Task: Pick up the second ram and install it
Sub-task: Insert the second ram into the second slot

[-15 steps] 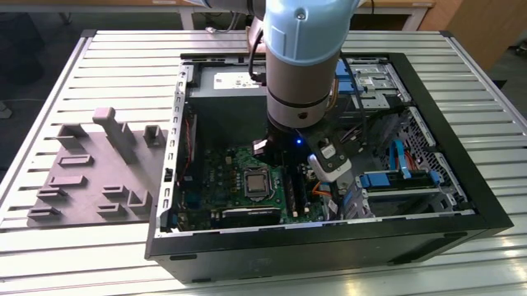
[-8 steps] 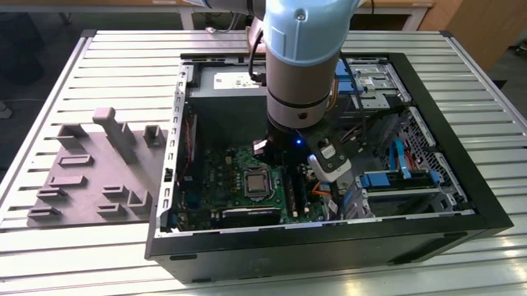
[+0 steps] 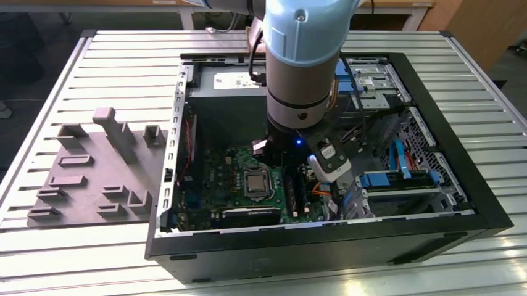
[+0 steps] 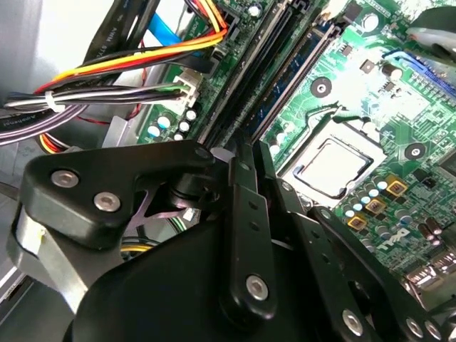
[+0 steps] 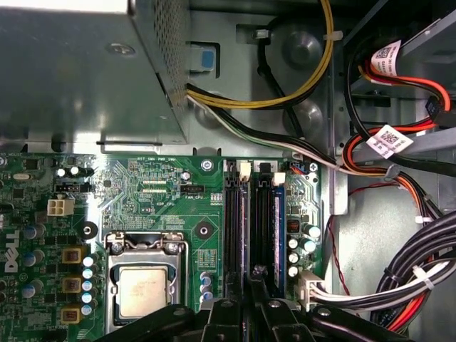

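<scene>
My gripper point(image 5: 249, 317) is deep inside the open computer case point(image 3: 329, 250), low over the long black memory slots point(image 5: 235, 214) on the green motherboard point(image 3: 234, 169). Its two black fingers point(image 4: 246, 214) are drawn close together with only a thin gap. In that gap a thin dark stick, the second ram point(image 5: 248, 235), stands on edge in line with a slot. How deep it sits in the slot I cannot tell. Another stick point(image 5: 279, 228) stands in the slot nearest the cables. The arm's wrist point(image 3: 300, 92) hides the fingertips in the exterior view.
The processor socket point(image 5: 146, 288) lies beside the slots. Cable bundles point(image 5: 427, 271) run along the slots' other side, and the metal power supply box point(image 5: 78, 71) stands beyond the motherboard's edge on the socket side. A grey plastic fixture point(image 3: 99, 179) with blocks and posts lies on the slatted table at the exterior view's left.
</scene>
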You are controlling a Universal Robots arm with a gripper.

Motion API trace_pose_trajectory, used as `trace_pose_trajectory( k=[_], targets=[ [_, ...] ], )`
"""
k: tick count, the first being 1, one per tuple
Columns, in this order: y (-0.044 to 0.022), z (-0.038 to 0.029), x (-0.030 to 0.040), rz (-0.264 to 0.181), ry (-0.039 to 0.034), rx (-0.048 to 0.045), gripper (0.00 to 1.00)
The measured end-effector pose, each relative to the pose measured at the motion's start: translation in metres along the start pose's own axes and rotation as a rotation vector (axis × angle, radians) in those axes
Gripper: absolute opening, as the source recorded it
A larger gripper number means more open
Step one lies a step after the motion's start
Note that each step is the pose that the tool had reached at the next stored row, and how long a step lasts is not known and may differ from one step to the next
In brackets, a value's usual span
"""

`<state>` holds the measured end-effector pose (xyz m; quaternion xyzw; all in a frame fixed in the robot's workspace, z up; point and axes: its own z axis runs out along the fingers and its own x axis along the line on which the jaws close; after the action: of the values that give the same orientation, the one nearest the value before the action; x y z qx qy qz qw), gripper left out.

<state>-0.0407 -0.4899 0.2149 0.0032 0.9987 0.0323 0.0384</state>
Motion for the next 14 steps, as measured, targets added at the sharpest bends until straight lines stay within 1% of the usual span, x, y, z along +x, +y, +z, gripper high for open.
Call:
trace_pose_trajectory(
  k=[5,7,12,14],
  targets=[
    [0.0001,-0.0006,0.0002,0.000,0.0002,0.0003,0.19],
    [0.0004,-0.0043,-0.0001,0.000,0.0001,0.0000,0.19],
    [0.0013,-0.0178,-0.0011,0.000,0.0001,0.0000,0.19],
    [0.0015,-0.0215,-0.0013,0.000,0.0002,0.0001,0.19]
  ],
)
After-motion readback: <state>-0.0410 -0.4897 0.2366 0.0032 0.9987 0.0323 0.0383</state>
